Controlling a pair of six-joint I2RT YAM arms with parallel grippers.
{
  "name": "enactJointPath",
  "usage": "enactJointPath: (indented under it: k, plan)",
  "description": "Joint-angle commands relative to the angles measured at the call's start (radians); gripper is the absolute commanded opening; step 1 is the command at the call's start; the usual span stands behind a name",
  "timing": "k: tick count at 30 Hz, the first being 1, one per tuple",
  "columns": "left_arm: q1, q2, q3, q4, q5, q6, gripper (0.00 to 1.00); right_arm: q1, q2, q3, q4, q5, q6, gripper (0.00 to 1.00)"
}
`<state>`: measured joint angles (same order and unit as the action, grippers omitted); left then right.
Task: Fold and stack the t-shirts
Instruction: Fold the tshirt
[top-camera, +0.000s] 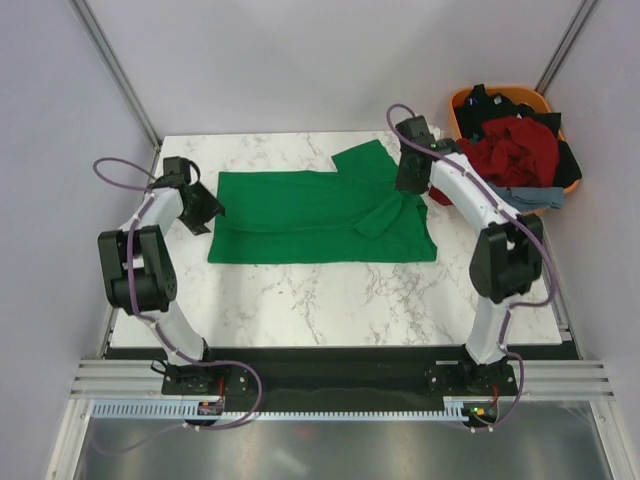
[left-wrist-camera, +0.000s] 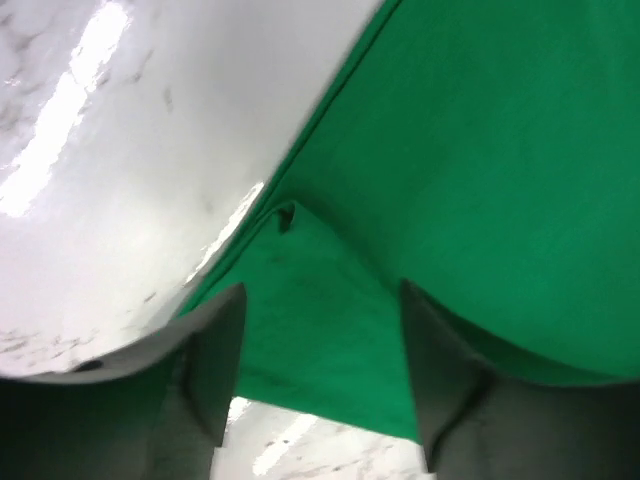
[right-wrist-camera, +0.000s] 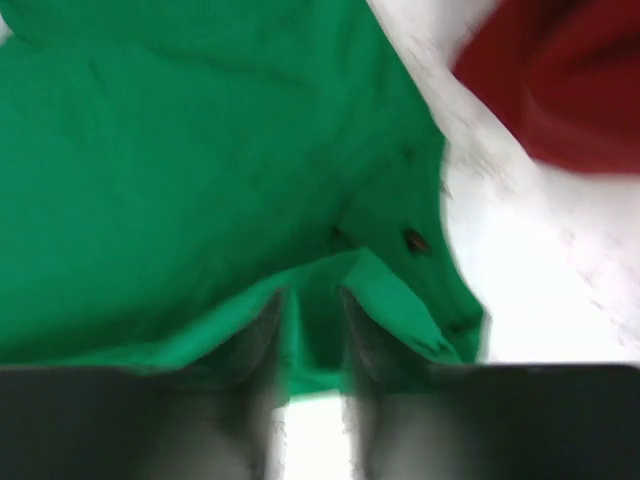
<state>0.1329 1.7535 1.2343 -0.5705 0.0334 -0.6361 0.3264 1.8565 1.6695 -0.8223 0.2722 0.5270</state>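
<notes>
Top external: I am part-way through folding the green t-shirt (top-camera: 300, 215) between my claws. My left claw (left-wrist-camera: 320, 292) is gaping; my right claw (right-wrist-camera: 310, 297) is slightly open. The other t-shirts (top-camera: 515, 150) are waiting beyond my right claw.

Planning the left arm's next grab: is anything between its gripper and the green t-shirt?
Nothing visible. The left gripper has its jaws open astride a folded corner at the green t-shirt's left edge, with only bare marble table beside it.

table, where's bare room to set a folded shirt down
Widest bare marble: the strip of table between the green shirt and the near edge. A narrower patch lies behind the shirt at far left. Crowded at far right: right gripper, red shirt spilling from the basket.
</notes>
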Motion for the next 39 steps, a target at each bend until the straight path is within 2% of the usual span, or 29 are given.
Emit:
enactJointPath:
  k: [1, 3, 4, 5, 6, 8, 9, 11, 12, 15, 18, 29, 33, 35, 37, 38, 39]
  plan:
    - [0.014, 0.115, 0.185, -0.084, 0.15, 0.076, 0.74, -0.069, 0.165, 0.244, -0.068, -0.102, -0.057, 0.52]
    - [0.016, 0.095, 0.189, -0.109, 0.132, 0.09, 0.85, -0.067, 0.166, 0.301, -0.113, -0.09, -0.097, 0.84]
    - [0.017, 0.025, 0.145, -0.1, 0.116, 0.087, 0.89, -0.066, 0.13, 0.248, -0.091, -0.076, -0.101, 0.87]
    - [0.023, -0.009, 0.116, -0.091, 0.079, 0.082, 0.91, -0.066, 0.084, 0.193, -0.065, -0.071, -0.098, 0.88]
    - [0.028, -0.082, 0.052, -0.082, 0.068, 0.076, 0.92, -0.066, -0.016, 0.064, -0.039, -0.076, -0.084, 0.89]
    - [0.054, -0.146, -0.025, -0.042, 0.086, 0.041, 0.92, -0.067, -0.123, -0.084, 0.04, -0.1, -0.062, 0.89]
    - [0.062, -0.173, -0.063, -0.025, 0.092, 0.026, 0.91, -0.067, -0.222, -0.234, 0.066, -0.109, -0.039, 0.89]
    - [0.079, -0.253, -0.185, 0.029, 0.111, -0.017, 0.89, -0.067, -0.313, -0.376, 0.138, -0.132, -0.015, 0.87]
    - [0.083, -0.278, -0.228, 0.055, 0.112, -0.033, 0.89, -0.067, -0.385, -0.498, 0.158, -0.136, -0.009, 0.86]
    - [0.091, -0.35, -0.379, 0.147, 0.129, -0.079, 0.88, -0.072, -0.476, -0.679, 0.222, -0.162, 0.01, 0.84]
    - [0.094, -0.362, -0.499, 0.217, 0.143, -0.108, 0.88, -0.079, -0.485, -0.763, 0.268, -0.174, 0.005, 0.83]
    - [0.102, -0.281, -0.587, 0.359, 0.12, -0.134, 0.84, -0.167, -0.358, -0.801, 0.4, -0.226, -0.041, 0.81]
    - [0.102, -0.259, -0.596, 0.385, 0.108, -0.14, 0.74, -0.185, -0.298, -0.792, 0.44, -0.237, -0.056, 0.79]
    - [0.1, -0.247, -0.596, 0.4, 0.111, -0.14, 0.66, -0.194, -0.27, -0.794, 0.46, -0.251, -0.059, 0.72]
    - [0.102, -0.241, -0.601, 0.412, 0.124, -0.143, 0.49, -0.194, -0.261, -0.803, 0.476, -0.252, -0.061, 0.65]
    - [0.102, -0.233, -0.602, 0.428, 0.132, -0.143, 0.38, -0.196, -0.255, -0.807, 0.483, -0.257, -0.061, 0.56]
    - [0.102, -0.232, -0.601, 0.429, 0.135, -0.145, 0.19, -0.197, -0.253, -0.814, 0.486, -0.257, -0.061, 0.5]
